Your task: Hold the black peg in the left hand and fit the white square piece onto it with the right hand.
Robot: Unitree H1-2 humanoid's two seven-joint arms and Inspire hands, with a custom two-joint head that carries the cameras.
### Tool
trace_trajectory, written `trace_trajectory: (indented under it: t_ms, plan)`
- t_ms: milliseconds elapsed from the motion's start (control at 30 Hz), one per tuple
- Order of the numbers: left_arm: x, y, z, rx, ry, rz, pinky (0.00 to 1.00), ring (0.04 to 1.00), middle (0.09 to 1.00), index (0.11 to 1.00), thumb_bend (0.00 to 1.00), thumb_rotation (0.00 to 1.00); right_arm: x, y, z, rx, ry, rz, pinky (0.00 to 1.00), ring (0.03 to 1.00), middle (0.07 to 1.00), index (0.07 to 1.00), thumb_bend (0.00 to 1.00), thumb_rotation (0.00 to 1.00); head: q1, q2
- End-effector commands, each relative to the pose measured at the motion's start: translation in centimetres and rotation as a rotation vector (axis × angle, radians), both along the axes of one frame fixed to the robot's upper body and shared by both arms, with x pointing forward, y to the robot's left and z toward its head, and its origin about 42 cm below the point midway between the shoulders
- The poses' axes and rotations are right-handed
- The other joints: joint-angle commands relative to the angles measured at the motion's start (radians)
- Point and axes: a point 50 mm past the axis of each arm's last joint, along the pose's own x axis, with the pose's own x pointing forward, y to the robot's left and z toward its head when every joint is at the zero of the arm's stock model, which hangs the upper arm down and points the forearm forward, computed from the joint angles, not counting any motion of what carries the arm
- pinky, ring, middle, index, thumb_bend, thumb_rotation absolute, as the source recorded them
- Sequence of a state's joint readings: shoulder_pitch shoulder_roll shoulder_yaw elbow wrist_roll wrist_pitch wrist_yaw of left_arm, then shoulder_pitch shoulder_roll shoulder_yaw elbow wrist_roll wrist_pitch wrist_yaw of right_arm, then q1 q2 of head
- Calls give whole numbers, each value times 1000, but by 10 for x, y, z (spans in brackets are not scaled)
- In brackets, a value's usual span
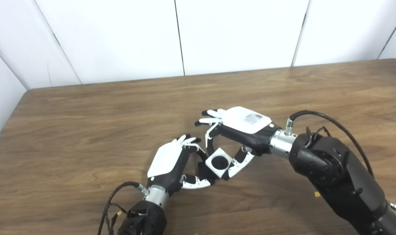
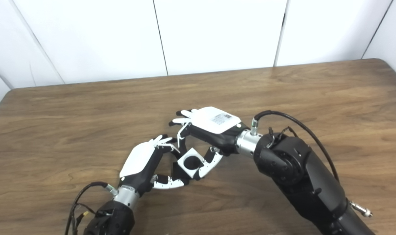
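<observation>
Left eye view shows both hands meeting low over the near middle of the wooden desk [image 1: 87, 107]. The left hand [image 1: 171, 163] comes in from the near-left edge with its fingers [image 1: 193, 145] curled round a black peg [image 1: 202, 169]; only a dark block of it shows between fingers and thumb, so its full shape cannot be told. The right hand [image 1: 243, 127] reaches in from the right, and it pinches a white square piece [image 1: 219, 162] between one finger and the thumb, the remaining fingers stretched out and clear of it. The piece has a round dark hole through its middle and sits tilted, one corner down, touching or just beside the peg — whether the peg has entered the hole cannot be told from either view.

Judgement on handling: both parts look like rigid moulded plastic, light and not fragile, but smooth enough to slip or twist in a two-point pinch. The square piece is best held on opposite flat edges, keeping the hole unobstructed. The peg wants a firm grip on its base, leaving the mating end exposed — a loose hold would let it rock under the push.
</observation>
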State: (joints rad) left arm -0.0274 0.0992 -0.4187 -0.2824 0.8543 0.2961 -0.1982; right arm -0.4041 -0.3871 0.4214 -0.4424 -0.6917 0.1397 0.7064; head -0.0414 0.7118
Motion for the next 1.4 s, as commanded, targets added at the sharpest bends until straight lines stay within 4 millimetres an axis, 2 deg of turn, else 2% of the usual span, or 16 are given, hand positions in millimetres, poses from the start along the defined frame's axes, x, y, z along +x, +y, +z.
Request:
trace_trajectory:
  t_ms: [0,433,767,1367]
  plan:
    - [-3,-4,-10,33,38,-17,984,966,874,482,520,72,3,1,11,4,-48,7,1000,1000,932,491,525,154,0,1]
    - [-4,-8,-13,43,30,-24,996,960,873,482,520,70,10,4,15,20,-67,15,1000,1000,934,490,524,156,4,-4]
    - [-7,-8,-14,50,30,-24,960,950,872,483,520,71,15,3,15,20,-52,-4,1000,1000,939,490,525,153,3,-2]
    - [-6,-7,-11,40,31,-22,970,959,876,482,520,70,21,-4,8,8,-32,-22,1000,1000,938,490,525,153,4,2]
